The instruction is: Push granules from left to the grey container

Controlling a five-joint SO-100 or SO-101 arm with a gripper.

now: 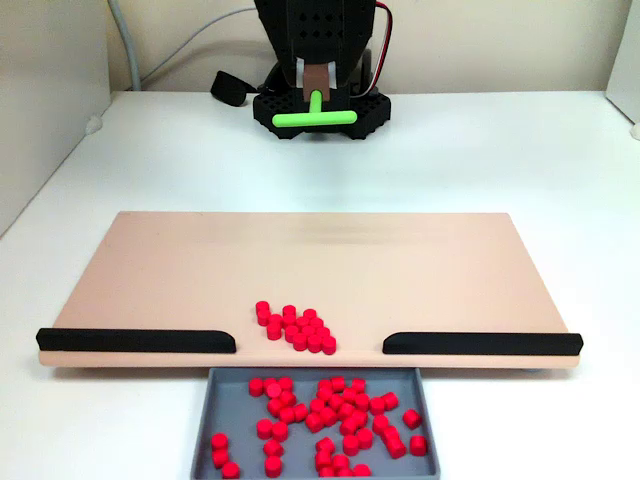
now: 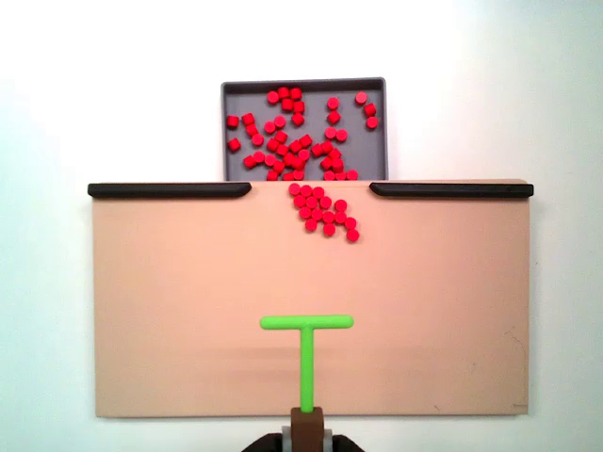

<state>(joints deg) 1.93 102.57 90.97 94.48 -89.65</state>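
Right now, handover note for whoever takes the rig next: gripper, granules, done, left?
Gripper: shut on the green T-shaped pusher, pulled back near the arm base, bar clear of the pellets.
Granules: most already lie in the grey container. A cluster of granules on the board sits on the tan board, just short of the gap between the two black strips.
Done: bulk pushed in.
Left: push that cluster through the gap into the tray.

No legible text or markings.
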